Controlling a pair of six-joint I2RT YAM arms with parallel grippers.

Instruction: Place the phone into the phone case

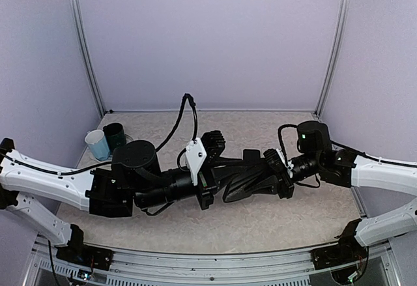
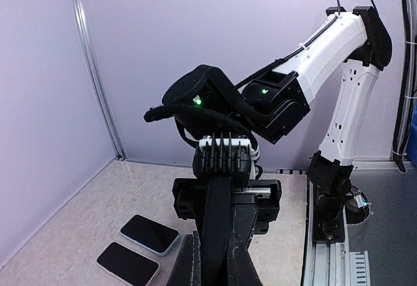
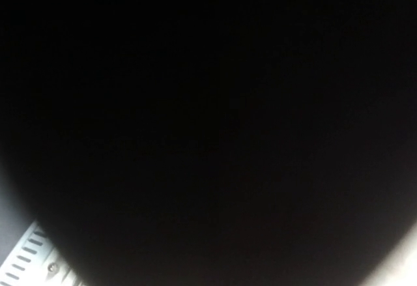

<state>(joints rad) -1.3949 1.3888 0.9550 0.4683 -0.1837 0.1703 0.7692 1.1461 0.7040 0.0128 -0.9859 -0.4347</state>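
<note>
You're seeing left jaws and right jaws both holding one black thing between them above the surface point(image 1: 293, 221). Two phones are lying flat side by side, both sitting well apart from the jaws.

top: high, behind | left wrist: faces right arm point(image 2: 326, 58) | right wrist: blocked

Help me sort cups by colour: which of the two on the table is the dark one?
The dark green cup, right one of the pair in the top view; its neighbour is a pale blue cup.
</note>
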